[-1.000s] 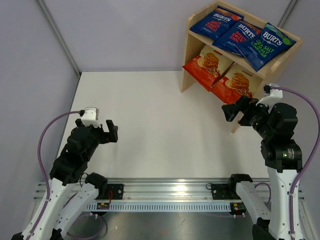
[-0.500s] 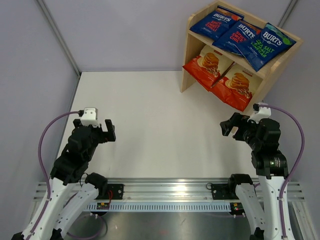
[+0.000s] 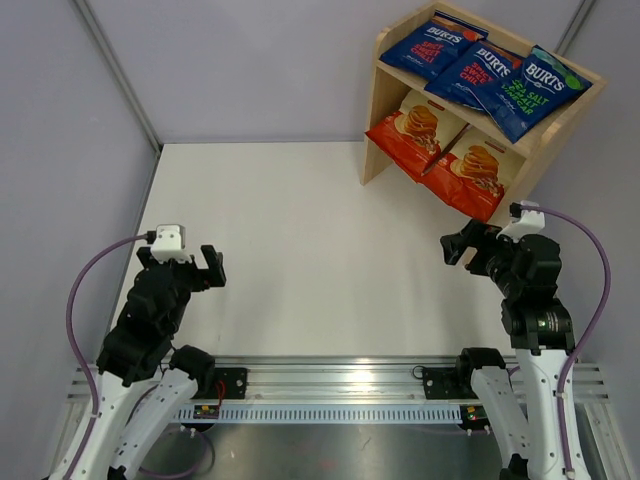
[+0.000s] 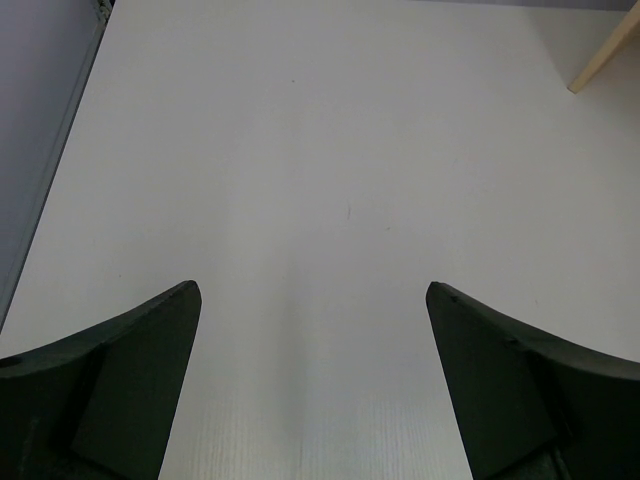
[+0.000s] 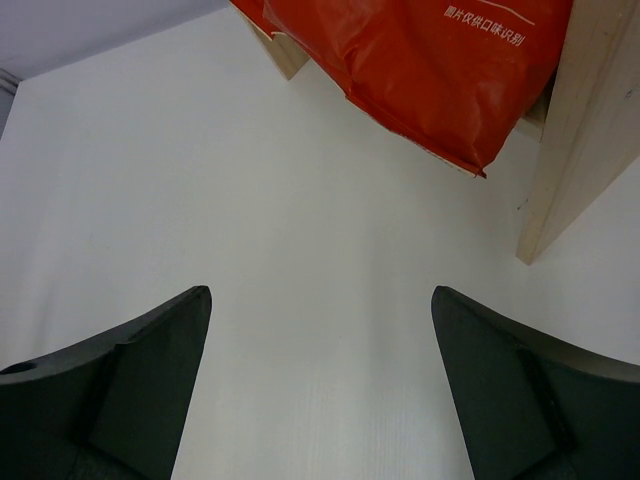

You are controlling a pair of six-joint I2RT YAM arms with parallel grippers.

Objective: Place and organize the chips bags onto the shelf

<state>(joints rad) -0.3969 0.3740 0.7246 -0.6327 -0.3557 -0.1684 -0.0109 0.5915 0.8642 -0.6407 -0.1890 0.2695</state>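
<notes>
The wooden shelf [image 3: 377, 120] stands at the table's far right. Three dark blue Burts chips bags [image 3: 432, 45], [image 3: 478, 72], [image 3: 535, 90] lie side by side on its top tier. Two cream-and-red chips bags [image 3: 415, 130], [image 3: 472, 172] lean in the lower tier. My right gripper [image 3: 462, 248] hangs open just in front of the shelf, holding nothing. In the right wrist view this gripper [image 5: 322, 291] is over bare table, with a red bag [image 5: 440, 70] and the shelf's side panel [image 5: 585, 140] ahead. My left gripper [image 3: 205, 268] [image 4: 312, 287] is open and holds nothing at the near left.
The white table [image 3: 300, 230] is bounded by grey walls at the left and back. An aluminium rail [image 3: 340, 380] carries both arm bases at the near edge. A foot of the shelf [image 4: 607, 55] shows at the top right of the left wrist view.
My right arm has moved down in front of the shelf. My left arm has pulled back slightly toward its base. Both grippers stayed open.
</notes>
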